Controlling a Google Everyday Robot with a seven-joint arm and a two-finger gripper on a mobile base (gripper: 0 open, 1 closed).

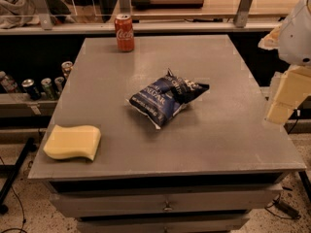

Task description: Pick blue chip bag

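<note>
Blue chip bag point(167, 100) lies in the middle of our grey table point(233, 140).
We have not reached it yet. Our gripper point(286, 96) hangs by the table's right side, well apart from the bag, and it is spread wide. Next we must bring it over the bag, away from the red cola can point(124, 32) and yellow sponge point(73, 141).
</note>
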